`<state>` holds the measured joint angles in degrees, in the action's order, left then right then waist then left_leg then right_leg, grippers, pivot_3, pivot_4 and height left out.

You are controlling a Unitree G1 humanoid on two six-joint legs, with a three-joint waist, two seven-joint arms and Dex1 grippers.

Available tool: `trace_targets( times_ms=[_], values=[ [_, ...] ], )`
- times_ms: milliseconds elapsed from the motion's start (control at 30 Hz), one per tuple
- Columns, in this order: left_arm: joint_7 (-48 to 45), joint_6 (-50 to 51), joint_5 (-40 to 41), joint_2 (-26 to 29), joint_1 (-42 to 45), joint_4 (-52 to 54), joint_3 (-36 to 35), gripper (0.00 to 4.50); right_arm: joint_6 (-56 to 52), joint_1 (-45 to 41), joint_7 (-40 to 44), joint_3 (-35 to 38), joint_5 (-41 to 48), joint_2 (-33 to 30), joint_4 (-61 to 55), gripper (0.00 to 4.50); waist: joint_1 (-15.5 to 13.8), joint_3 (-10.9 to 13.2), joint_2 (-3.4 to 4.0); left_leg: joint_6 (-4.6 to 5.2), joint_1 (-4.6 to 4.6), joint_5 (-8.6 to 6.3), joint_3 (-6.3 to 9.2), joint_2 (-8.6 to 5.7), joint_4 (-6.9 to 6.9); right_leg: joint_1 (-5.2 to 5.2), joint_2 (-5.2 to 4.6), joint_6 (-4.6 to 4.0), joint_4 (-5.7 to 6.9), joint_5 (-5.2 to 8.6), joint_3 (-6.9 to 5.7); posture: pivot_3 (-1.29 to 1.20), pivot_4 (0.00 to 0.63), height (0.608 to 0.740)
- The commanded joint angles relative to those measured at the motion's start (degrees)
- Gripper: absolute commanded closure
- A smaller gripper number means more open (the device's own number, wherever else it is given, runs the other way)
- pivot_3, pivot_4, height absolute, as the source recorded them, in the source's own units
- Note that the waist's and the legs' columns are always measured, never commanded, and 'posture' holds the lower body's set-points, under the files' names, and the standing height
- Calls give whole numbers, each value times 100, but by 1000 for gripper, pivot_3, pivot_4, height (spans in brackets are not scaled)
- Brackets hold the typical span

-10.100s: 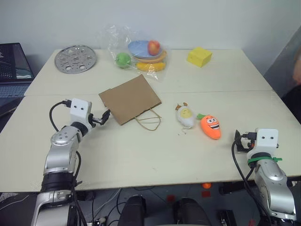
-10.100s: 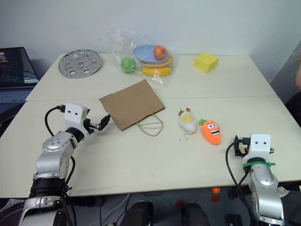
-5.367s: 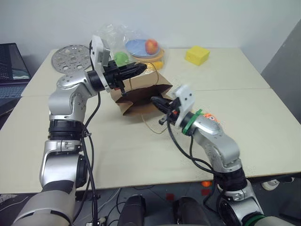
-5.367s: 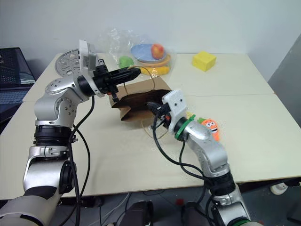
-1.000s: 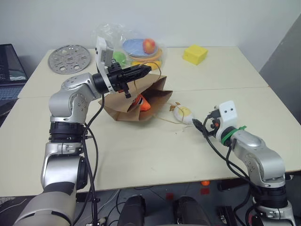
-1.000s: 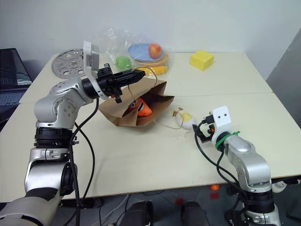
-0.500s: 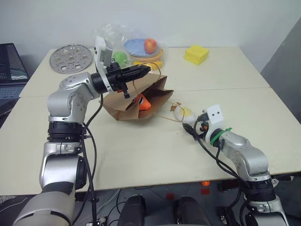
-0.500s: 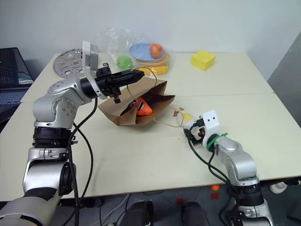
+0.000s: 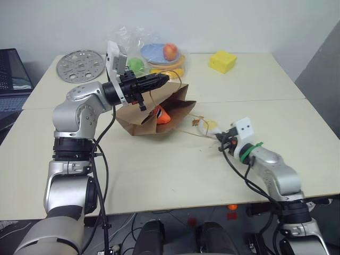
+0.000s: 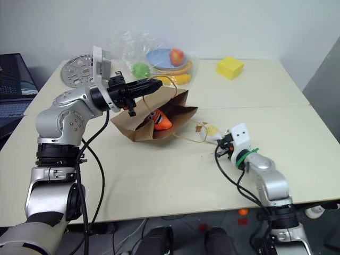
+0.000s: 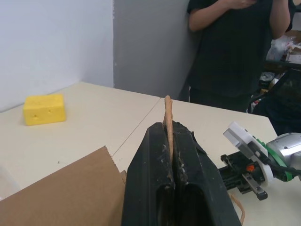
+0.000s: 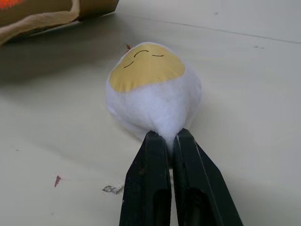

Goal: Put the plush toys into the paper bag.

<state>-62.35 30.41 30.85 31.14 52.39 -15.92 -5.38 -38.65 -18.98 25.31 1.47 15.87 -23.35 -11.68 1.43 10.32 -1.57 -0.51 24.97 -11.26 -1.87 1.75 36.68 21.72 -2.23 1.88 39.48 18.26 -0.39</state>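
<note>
the surface (image 9: 159, 175) is two pale tabletops pushed together. a person in dark clothes (image 11: 235, 47) stands beyond its far edge, seen from the left wrist.

the brown paper bag (image 9: 154, 114) lies tilted near the middle with its mouth facing the right arm. the left end effector (image 9: 159, 81) is raised above the bag, fingers together and clamped on the bag's tan cord handle (image 11: 168, 117), which holds the mouth up. the orange carrot plush (image 9: 162, 115) sits inside the bag, just within the opening.

a clear plastic bag of fruit (image 9: 154, 56) lies at the far side, a round metal plate (image 9: 79, 65) to its left, a yellow block (image 9: 222, 61) to its right.

the white egg plush (image 12: 153, 89) with a yellow face lies on the surface just right of the bag's mouth. the right end effector (image 12: 164, 143) is low by it, fingers pinched on the plush's near end.
</note>
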Motion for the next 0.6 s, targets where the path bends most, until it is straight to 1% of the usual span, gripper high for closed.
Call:
trace_targets(
  times_ms=[33, 133, 233, 333, 467, 600],
  values=[
    [-19, -126, -5, 71, 45, 138, -90, 4500, -406, -30, 136, 638, 397, -417, -844, 4485, -17, 0, 0, 0, 0, 0, 1, 0, 0, -1, 0, 0, -2, 0, -1, 0, 150, 740],
    [-39, -145, -15, 72, 73, 84, -91, 4500, -903, -98, 295, 929, 775, -794, -1322, 4485, -20, 0, 0, 0, -1, 0, 4, 3, 0, -5, 1, 0, -2, 0, -4, 0, 150, 740],
    [-77, -178, -29, 66, 61, 68, -79, 4500, -1267, -235, 380, 1047, 1076, -1025, -1592, 4485, 1, 0, 0, 0, -3, 0, 4, 4, 1, -5, 2, 0, -1, 0, -3, 0, 150, 740],
    [-89, -240, -60, 6, 145, -27, -57, 4500, -1842, -710, 526, 962, 1597, -1175, -1805, 4485, 32, 0, 0, 0, -4, 0, -1, 4, 2, -4, 2, 0, 0, 0, 1, 0, 150, 740],
    [-122, -273, -62, -53, 189, -59, -29, 4500, -2256, -1221, 249, 676, 1677, -1007, -1683, 4485, 12, 0, 0, 0, -4, 0, 4, 6, 3, -3, 4, -1, 3, 0, -2, 0, 150, 740],
    [-145, -284, -56, -107, 224, -77, 6, 4500, -2361, -1755, 51, 141, 1575, -551, -1262, 4485, 6, 0, 0, 1, -1, 0, 1, 2, 3, -2, 2, -1, 0, -1, 1, 0, 150, 740]
  ],
)
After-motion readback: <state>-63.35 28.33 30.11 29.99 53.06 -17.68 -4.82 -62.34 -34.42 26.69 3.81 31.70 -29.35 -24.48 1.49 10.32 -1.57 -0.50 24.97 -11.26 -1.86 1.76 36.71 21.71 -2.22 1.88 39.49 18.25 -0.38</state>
